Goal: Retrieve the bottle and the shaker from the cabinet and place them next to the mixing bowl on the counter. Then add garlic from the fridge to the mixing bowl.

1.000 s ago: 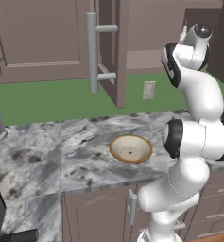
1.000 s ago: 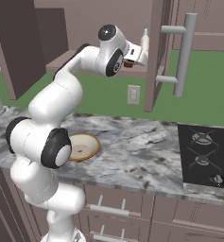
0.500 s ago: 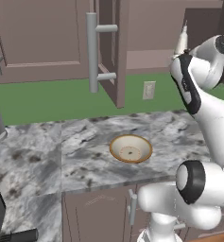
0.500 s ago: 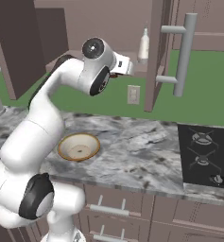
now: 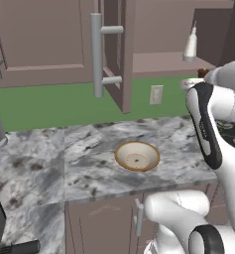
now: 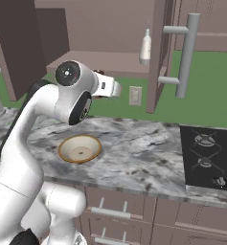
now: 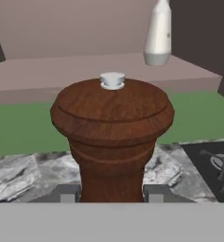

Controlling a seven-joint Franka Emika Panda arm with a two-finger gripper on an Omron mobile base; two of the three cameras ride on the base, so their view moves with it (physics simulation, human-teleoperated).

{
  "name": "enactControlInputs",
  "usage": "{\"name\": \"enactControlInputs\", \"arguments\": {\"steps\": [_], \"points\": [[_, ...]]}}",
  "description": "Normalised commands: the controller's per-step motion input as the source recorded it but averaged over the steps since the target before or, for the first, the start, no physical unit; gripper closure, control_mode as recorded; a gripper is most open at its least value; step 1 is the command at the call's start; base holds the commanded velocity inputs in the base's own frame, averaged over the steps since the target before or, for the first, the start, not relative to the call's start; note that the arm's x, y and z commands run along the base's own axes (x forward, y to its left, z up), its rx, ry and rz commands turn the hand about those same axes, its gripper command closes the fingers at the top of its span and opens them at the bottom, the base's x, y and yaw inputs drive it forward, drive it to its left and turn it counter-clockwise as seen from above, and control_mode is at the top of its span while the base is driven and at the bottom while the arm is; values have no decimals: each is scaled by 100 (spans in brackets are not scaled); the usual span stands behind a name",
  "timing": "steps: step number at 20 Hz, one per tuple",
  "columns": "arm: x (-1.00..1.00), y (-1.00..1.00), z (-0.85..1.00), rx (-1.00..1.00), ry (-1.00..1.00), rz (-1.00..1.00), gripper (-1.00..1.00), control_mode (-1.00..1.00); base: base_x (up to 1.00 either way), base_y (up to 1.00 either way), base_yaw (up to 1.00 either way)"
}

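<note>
Grey-veined marble counter point(image 5: 84, 163) runs below brown cabinets and a green wall with a white outlet point(image 6: 134, 95). On the counter sits the mixing bowl point(image 5: 137, 156), tan with a paler inside; a small dark speck marks its bottom, otherwise nothing shows in it. A black stove top point(image 6: 210, 160) lies at the counter's right end in the right base view, well apart from the bowl.

Above, the cabinet point(image 6: 100, 60) stands open, its door point(image 5: 116, 49) with a long grey handle swung out toward the room. On the cabinet shelf stands the bottle point(image 6: 145, 46), white with a narrow neck, upright near the shelf's front edge. No label or writing can be read on it, nor anywhere else in the scene.

From the hand view, the shaker point(image 7: 112, 137) is a dark brown turned-wood mill with a wide rounded head, a narrower waist and a small white knob on top. It stands upright between the two fingertips, which press against its lower body on either side; the gripper point(image 7: 112, 194) is clamped narrowly on it. The shaker is held in the air in front of the open cabinet, below the level of the shelf, with the bottle behind it and to the right. In the left base view only a brown bit of it peeks out at the arm's wrist point(image 5: 203, 73).
</note>
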Motion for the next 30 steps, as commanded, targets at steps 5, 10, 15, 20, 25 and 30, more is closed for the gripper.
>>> {"name": "enactControlInputs", "arguments": {"steps": [5,10,15,20,25,30], "points": [[-69,2,-59,-6,5,0,100,-100,0,0,0],[-5,6,-44,-10,7,0,100,-100,0,0,0],[47,12,-17,-7,7,0,100,-100,0,0,0],[51,-3,-41,0,0,1,100,-100,0,0,0],[21,-16,-51,1,1,24,100,-100,0,0,0],[10,-17,-28,0,4,41,100,-100,0,0,0]]}}
